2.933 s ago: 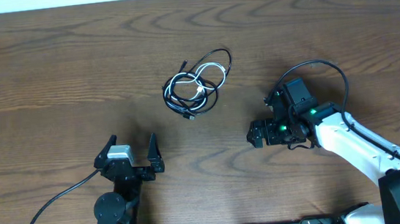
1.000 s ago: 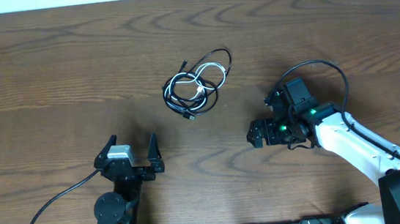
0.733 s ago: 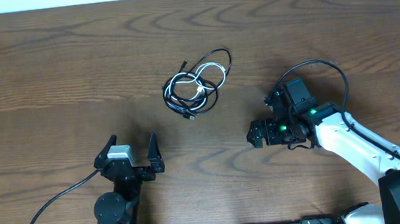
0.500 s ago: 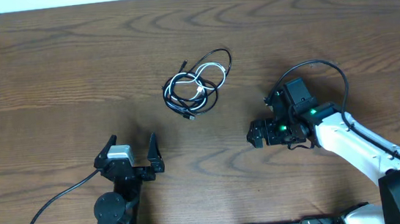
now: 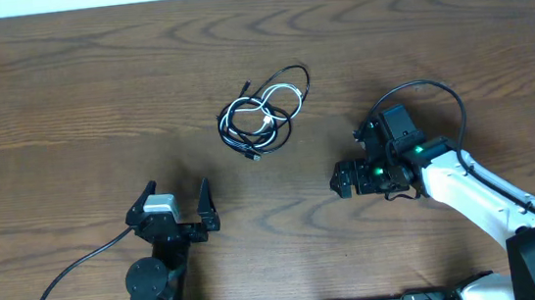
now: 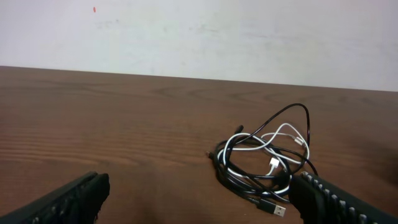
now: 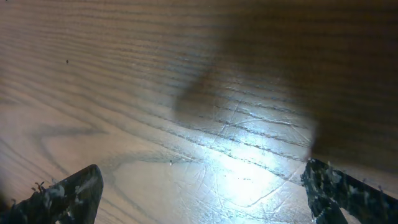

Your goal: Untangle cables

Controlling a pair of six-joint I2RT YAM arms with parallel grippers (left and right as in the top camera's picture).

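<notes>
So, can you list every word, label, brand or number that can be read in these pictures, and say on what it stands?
None: no readable text on the cables, the table, the left arm or the right arm. The wall bears only a small red dot, not a letter.
</notes>
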